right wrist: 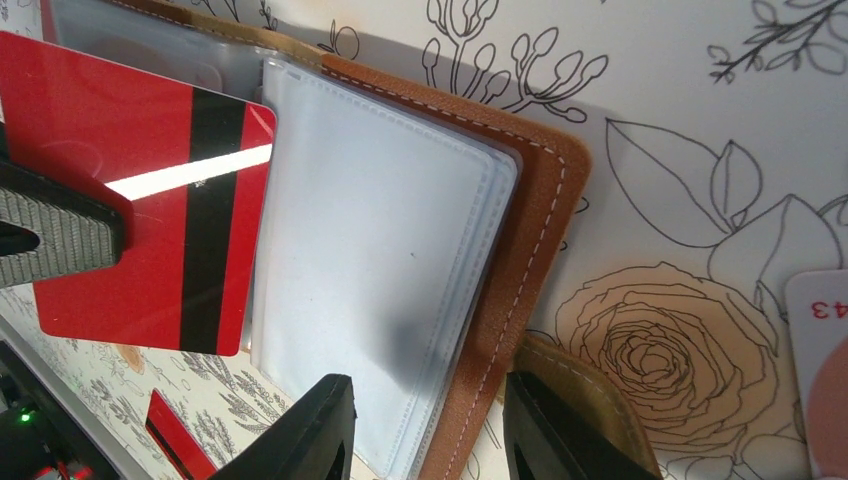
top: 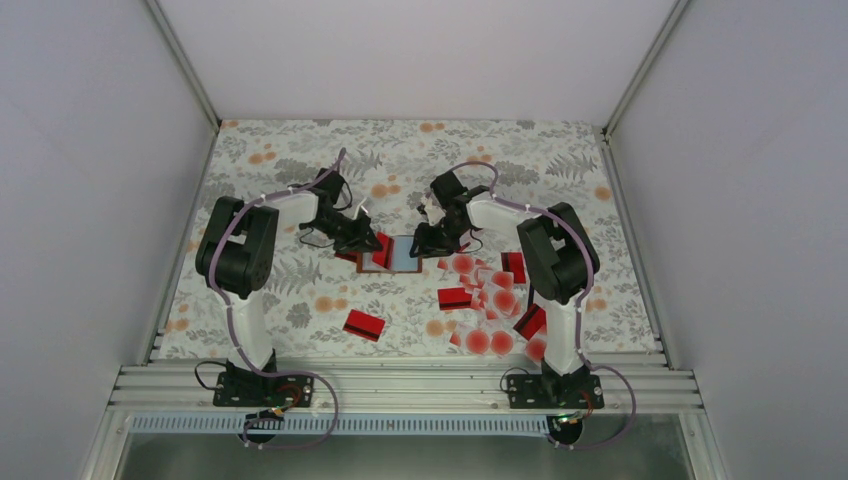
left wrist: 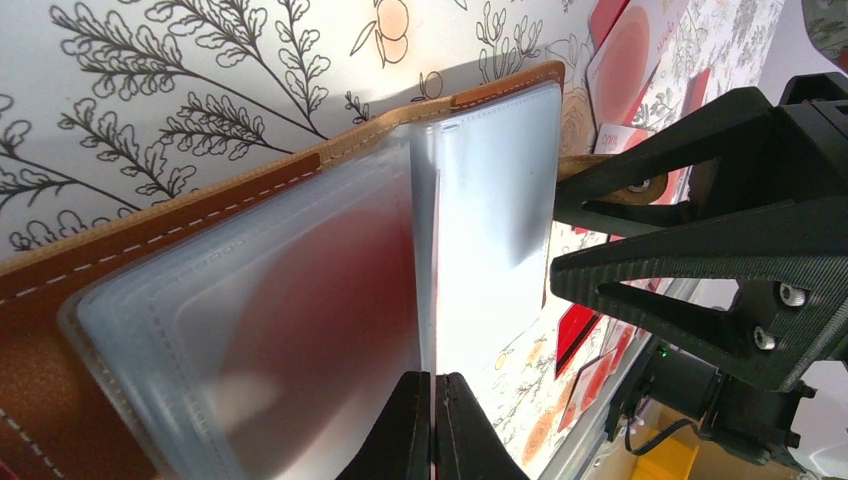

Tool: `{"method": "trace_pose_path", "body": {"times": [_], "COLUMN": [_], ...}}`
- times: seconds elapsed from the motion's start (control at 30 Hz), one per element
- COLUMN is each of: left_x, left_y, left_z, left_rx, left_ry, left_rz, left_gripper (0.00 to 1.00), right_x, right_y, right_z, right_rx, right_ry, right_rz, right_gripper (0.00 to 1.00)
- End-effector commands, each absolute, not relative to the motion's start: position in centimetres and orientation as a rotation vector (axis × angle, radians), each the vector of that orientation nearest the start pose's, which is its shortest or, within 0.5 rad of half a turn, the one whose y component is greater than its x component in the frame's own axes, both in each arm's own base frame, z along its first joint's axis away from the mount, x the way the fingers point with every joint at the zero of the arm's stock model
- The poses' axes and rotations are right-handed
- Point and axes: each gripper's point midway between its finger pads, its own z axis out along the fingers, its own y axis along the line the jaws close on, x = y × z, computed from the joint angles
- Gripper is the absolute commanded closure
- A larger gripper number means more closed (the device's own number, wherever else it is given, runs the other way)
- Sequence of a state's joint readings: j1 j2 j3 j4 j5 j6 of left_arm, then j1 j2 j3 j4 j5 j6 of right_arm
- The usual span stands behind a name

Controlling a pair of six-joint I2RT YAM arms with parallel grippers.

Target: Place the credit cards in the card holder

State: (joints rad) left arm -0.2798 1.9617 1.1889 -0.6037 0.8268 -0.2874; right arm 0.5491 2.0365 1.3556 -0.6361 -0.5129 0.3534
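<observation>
The brown leather card holder [top: 403, 255] lies open on the floral cloth, its pale plastic sleeves [right wrist: 370, 250] facing up. My left gripper [left wrist: 433, 405] is shut on a red credit card with a black stripe [right wrist: 130, 150], held on edge just over the holder's left half [left wrist: 250, 330]. My right gripper [right wrist: 430, 430] stands open astride the holder's right edge, one finger [right wrist: 315, 430] over the sleeves and the other beside the brown closing tab [right wrist: 600, 400]. Several loose credit cards [top: 495, 300], red or whitish with a red dot, lie near the right arm.
A single red card [top: 364, 324] lies apart at the front, left of the pile. The two grippers face each other closely over the holder, the right gripper [left wrist: 700, 250] just beyond its far edge in the left wrist view. Grey walls enclose the cloth.
</observation>
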Motion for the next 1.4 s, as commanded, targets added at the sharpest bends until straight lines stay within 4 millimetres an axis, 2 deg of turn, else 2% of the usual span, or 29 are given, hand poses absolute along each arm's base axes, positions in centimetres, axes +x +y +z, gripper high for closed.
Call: {"method": "trace_pose_path", "body": {"times": [0.0, 0.57, 0.87, 1.37], "left_x": [32.0, 31.7, 32.1, 32.6], "left_y": [-22.8, -23.2, -24.1, -24.3], "left_z": [3.9, 3.1, 3.8, 3.7], "left_rx": [0.146, 0.174, 0.185, 0.203], "left_ry": [2.915, 2.917, 2.849, 2.822], "left_rz": [-1.345, -1.393, -1.492, -1.512], "left_gripper": [0.98, 0.98, 0.98, 0.98], "right_x": [30.9, 30.8, 30.8, 30.7], "right_y": [28.2, 28.3, 28.3, 28.4], "right_z": [-0.1, -0.2, -0.2, -0.2], "right_rx": [-0.386, -0.384, -0.378, -0.358], "right_ry": [3.061, 3.067, 3.069, 3.076], "right_rz": [0.809, 0.814, 0.821, 0.829], "right_gripper": [0.61, 0.62, 0.62, 0.62]}}
